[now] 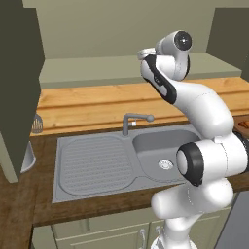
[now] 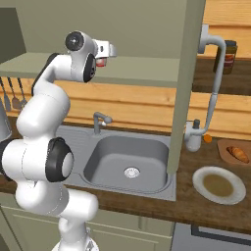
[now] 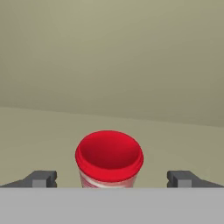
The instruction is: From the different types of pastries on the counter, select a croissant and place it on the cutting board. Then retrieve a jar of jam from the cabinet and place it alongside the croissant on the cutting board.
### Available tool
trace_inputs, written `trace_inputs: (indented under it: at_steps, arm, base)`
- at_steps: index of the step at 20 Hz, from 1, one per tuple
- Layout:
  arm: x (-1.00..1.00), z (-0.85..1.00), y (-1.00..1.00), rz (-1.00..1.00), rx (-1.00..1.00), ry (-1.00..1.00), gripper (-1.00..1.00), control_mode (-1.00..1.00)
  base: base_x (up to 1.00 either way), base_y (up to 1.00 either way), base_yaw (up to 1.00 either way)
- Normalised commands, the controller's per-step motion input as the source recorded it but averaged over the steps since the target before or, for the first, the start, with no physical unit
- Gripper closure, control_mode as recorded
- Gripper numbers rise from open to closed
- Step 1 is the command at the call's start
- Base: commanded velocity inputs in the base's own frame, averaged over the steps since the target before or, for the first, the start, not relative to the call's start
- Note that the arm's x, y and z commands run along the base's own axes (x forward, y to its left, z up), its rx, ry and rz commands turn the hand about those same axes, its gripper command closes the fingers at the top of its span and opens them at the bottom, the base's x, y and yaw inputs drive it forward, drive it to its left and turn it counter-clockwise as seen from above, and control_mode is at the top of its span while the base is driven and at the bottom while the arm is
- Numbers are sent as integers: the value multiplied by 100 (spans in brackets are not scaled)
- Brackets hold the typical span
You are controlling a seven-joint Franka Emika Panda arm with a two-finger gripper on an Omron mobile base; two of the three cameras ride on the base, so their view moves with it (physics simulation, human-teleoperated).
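While the arm reaches up into the cabinet [image 2: 137, 68], the items run as follows, left to right in the right base view.

Utensils [image 2: 12, 95]: hanging on the wall at 9 o'clock.
Gripper [image 2: 109, 50]: raised at 11 o'clock over the pale shelf; in the hand view [image 3: 111, 178] its jaws stand fully apart and hold nothing.
Jar of jam [image 3: 109, 158]: red lid, upright on the shelf, between the two fingertips [image 3: 41, 178] with a gap on each side.
Sink [image 2: 127, 162]: grey steel, set in the counter [image 2: 196, 208], tap [image 2: 100, 120] behind it.
Soap dispenser [image 2: 192, 136]: at 3 o'clock, beside the open cabinet door.
Round plate [image 2: 218, 185]: at 4 o'clock on the counter.
Croissant [image 2: 238, 154]: golden-brown, lying on the cutting board [image 2: 226, 146] at the right edge.
Dark jar [image 2: 225, 57]: at 2 o'clock on the wooden shelf.
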Motion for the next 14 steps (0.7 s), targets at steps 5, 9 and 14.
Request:
trace_inputs:
  at_steps: [5, 9, 14]
  arm:
    - [0, -4, 0, 0, -1, 0, -100, -100]
    - [3, -19, 3, 0, -5, 0, -100, -100]
    - [21, -8, 7, 0, -5, 0, -100, -100]
  base:
    - [0, 0, 0]
    - [0, 0, 0]
    - [0, 0, 0]
